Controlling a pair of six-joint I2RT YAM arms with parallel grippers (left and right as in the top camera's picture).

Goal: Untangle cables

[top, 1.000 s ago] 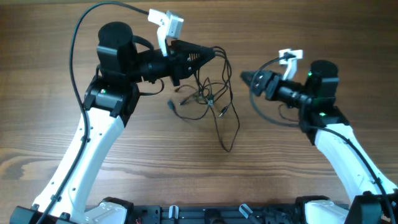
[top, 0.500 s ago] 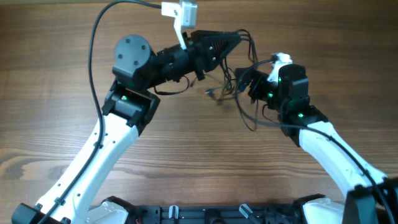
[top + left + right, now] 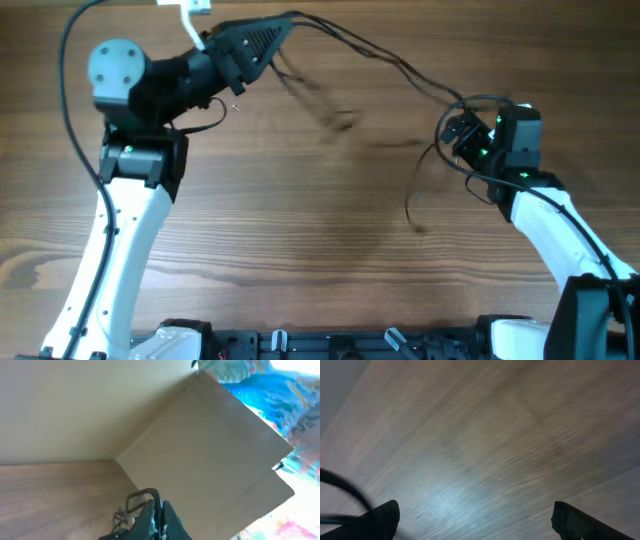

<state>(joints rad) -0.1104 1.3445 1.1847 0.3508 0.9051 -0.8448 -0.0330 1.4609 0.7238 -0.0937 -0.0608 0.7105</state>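
Clenched on the cables [image 3: 400,67], the left tool [image 3: 268,31] has swung toward the counter's [image 3: 300,260] far edge, drawing the tangle out from the open-fingered right tool [image 3: 453,128].

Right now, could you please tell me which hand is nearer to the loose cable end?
Right. The right hand sits up and right of the loose cable end in the overhead view; the left hand is far at the top left, pinching the stretched cables.
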